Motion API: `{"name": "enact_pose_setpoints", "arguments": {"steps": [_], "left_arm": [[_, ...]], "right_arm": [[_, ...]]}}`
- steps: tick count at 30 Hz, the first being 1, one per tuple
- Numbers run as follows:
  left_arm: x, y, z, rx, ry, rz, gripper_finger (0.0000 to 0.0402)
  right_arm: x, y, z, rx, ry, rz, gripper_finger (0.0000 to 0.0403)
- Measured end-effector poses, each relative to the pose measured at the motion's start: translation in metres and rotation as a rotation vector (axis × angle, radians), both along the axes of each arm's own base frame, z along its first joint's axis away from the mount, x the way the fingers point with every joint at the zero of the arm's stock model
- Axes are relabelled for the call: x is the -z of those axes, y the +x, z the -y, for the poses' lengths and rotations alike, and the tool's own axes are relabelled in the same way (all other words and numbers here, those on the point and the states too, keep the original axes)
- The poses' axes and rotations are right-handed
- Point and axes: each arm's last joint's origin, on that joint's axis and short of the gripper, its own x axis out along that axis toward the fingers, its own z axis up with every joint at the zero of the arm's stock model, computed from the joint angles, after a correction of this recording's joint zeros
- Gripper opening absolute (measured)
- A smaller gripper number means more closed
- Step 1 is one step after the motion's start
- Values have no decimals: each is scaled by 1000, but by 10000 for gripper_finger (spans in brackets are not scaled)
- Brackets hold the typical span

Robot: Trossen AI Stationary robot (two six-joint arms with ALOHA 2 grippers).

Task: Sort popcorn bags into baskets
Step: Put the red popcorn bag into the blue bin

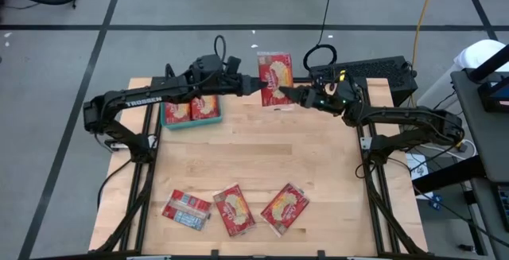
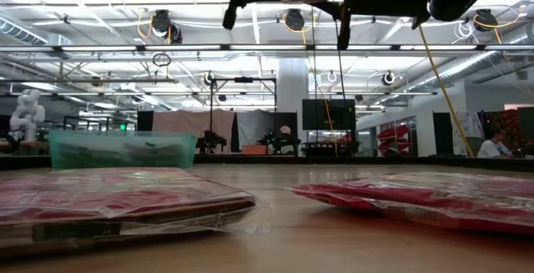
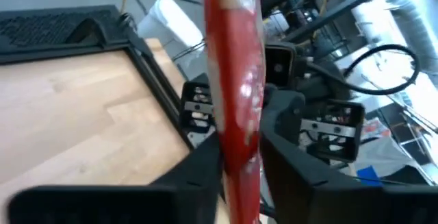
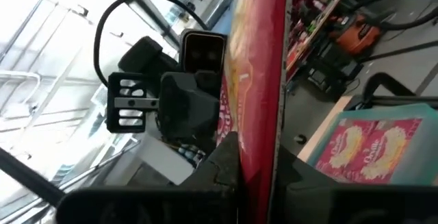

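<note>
One popcorn bag (image 1: pixel 275 78) is being held in the air above the table's far edge, at about 12 o'clock from the table's centre. It is being gripped from one side so far: the left gripper (image 1: pixel 256 86) is still closing on its 9 o'clock edge, the right gripper (image 1: pixel 283 93) is clamped on its 3 o'clock edge. In both wrist views the packet is being seen edge-on, between the dark fingers, with the opposite gripper facing it. A handover between the arms is judged to be under way.

The teal basket (image 1: pixel 191 122) is sitting at about 10 o'clock on the table (image 1: pixel 262 161), under the left arm. Two red packets (image 1: pixel 192 108) are being held in it, side by side, faces up.

Three packets are lying loose along the near edge: one at 7 o'clock, label side up (image 1: pixel 187 210), one at 6 o'clock (image 1: pixel 234 209), one nearer 5 o'clock (image 1: pixel 285 208).

Progress is being judged as partial: two binned, one in transit, three untouched.
</note>
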Motion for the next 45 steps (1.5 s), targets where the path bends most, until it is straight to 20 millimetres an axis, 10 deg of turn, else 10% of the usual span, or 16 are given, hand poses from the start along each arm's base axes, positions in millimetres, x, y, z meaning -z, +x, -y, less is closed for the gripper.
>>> {"name": "enact_pose_setpoints", "arguments": {"steps": [6, 13, 24, 45], "left_arm": [[4, 2, -11, 29, 32, 10, 15], [6, -8, -32, 120, 9, 5, 40], [0, -50, -73, 236, -16, -7, 6], [-21, -210, -53, -125, -14, -447, 4]], "right_arm": [[4, 1, 1, 49, 4, -43, 13], [5, 2, -2, 77, 25, -45, 21], [11, 2, 1, 154, 126, -75, 165], [14, -8, 23, 136, 30, -140, 204]]}}
